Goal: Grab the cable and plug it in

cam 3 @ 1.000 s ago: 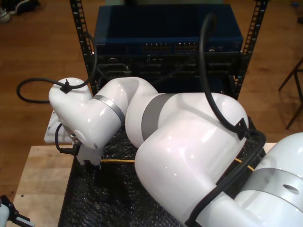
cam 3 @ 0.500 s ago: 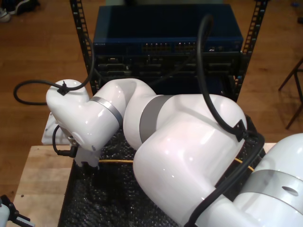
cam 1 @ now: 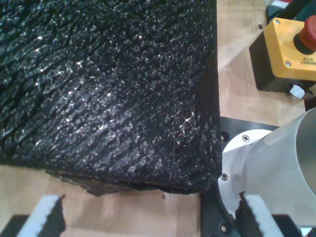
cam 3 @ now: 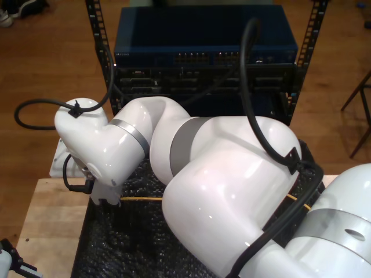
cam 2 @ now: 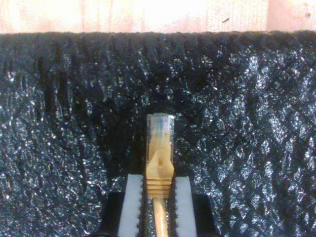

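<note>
Ana: Looking along the second gripper (cam 2: 158, 193), what does it hold?

Ben: Its two white pads (cam 2: 132, 202) are squeezed on the cable (cam 2: 159, 219), just behind the clear plug (cam 2: 160, 129). The cable is yellow-orange.

Ana: Which way does the plug point?

Ben: Straight out from the jaws, toward the edge of the black mat (cam 2: 59, 148). The cable's long line runs the same way as the gripper. The plug sits just over the mat, and if it touches cannot be told.

Ana: Is there room around it?

Ben: Yes. Bare bumpy mat lies on both sides of the plug. Past the mat's edge is the wooden table (cam 2: 123, 15).

Ana: And from the exterior view?

Ben: The second gripper (cam 3: 107, 200) is at the mat's edge on the exterior view's left. The cable (cam 3: 142, 197) runs almost flat toward the exterior view's right and goes behind the big white arm (cam 3: 226, 174). A dark rack (cam 3: 206, 63) stands behind the table.

Ana: What about the first gripper (cam 1: 150, 217)?

Ben: Its pads (cam 1: 44, 215) are spread wide and hold nothing. Below it is a corner of the mat, with bare wood just beside it. A yellow box (cam 1: 291, 44) with a red button sits near a white arm base (cam 1: 266, 163).
</note>
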